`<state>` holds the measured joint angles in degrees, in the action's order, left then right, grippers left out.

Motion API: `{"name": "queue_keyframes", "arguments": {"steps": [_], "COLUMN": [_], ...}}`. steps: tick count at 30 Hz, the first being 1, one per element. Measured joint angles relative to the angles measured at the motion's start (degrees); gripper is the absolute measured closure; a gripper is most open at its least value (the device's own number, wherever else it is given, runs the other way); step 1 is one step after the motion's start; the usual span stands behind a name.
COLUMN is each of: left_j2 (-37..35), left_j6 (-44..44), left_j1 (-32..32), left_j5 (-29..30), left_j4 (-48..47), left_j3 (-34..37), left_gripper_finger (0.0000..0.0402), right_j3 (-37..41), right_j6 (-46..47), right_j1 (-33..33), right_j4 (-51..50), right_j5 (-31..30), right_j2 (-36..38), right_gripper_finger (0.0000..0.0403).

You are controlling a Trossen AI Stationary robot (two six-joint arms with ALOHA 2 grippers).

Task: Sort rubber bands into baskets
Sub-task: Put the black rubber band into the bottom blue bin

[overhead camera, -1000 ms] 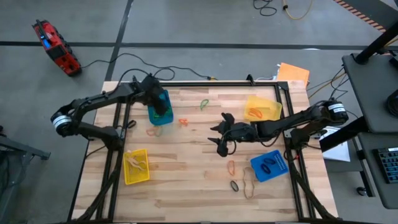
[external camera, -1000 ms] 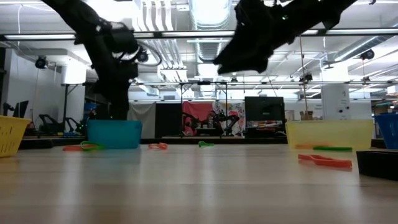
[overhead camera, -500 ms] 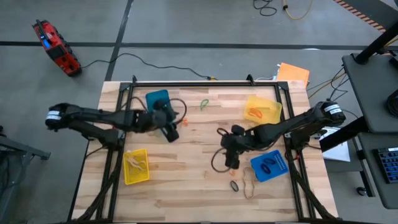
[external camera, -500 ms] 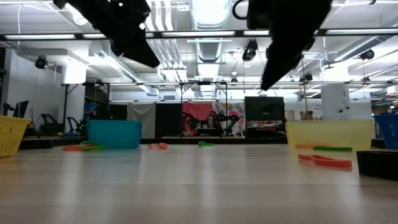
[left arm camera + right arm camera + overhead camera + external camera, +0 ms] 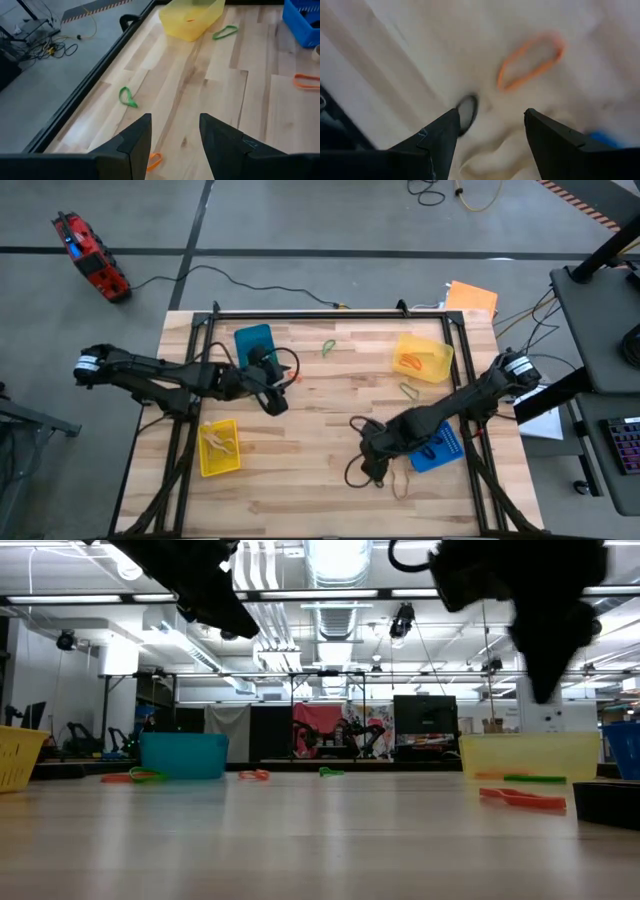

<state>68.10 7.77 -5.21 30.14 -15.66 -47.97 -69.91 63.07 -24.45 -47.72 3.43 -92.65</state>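
Rubber bands lie loose on the wooden table: a green one (image 5: 328, 347), a second green one (image 5: 410, 391), an orange one (image 5: 293, 377), and a black one (image 5: 377, 478) beside a tan one (image 5: 400, 481). Four baskets rest on the table: blue (image 5: 252, 340) at far left, yellow (image 5: 220, 447) at near left, yellow (image 5: 422, 356) at far right, blue (image 5: 436, 448) at near right. My left gripper (image 5: 276, 400) is open and empty above the table, near the far-left blue basket. My right gripper (image 5: 368, 468) is open above the black band (image 5: 466, 113) and an orange band (image 5: 530, 63).
A black frame (image 5: 330, 315) runs along the table's edges. Bands lie inside the baskets. An orange sheet (image 5: 472, 297) sits past the far right corner. The left wrist view shows the far-right yellow basket (image 5: 192, 17), a green band (image 5: 127, 96) and open board between them.
My left gripper has come away from above the far-left blue basket toward the table's near edge and middle, then held still. My right gripper has gone from the table's middle toward the near edge, ending over the black and tan bands beside the near-right blue basket.
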Motion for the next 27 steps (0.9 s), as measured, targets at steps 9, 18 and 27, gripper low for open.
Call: {"name": "queue_keyframes", "arguments": {"steps": [9,18,27], "left_j2": [0.2,0.2,0.2], "left_j6": [-4.1,-4.3,-4.6], "left_j1": [0.0,0.0,0.0], "left_j5": [0.0,-0.1,-0.2], "left_j4": [3.0,2.7,2.6], "left_j3": [0.0,0.0,0.0], "left_gripper_finger": [0.0251,0.0251,0.0251], "right_j3": [-3.1,-14.1,-16.7], "right_j6": [10.8,11.3,8.0], "right_j1": [-4.2,-5.0,-5.1], "right_j4": [0.0,-7.7,-10.8], "right_j5": [3.9,2.6,2.5], "right_j2": [-6.5,-15.7,-20.1], "right_gripper_finger": [0.0187,0.0187,0.0187]}}
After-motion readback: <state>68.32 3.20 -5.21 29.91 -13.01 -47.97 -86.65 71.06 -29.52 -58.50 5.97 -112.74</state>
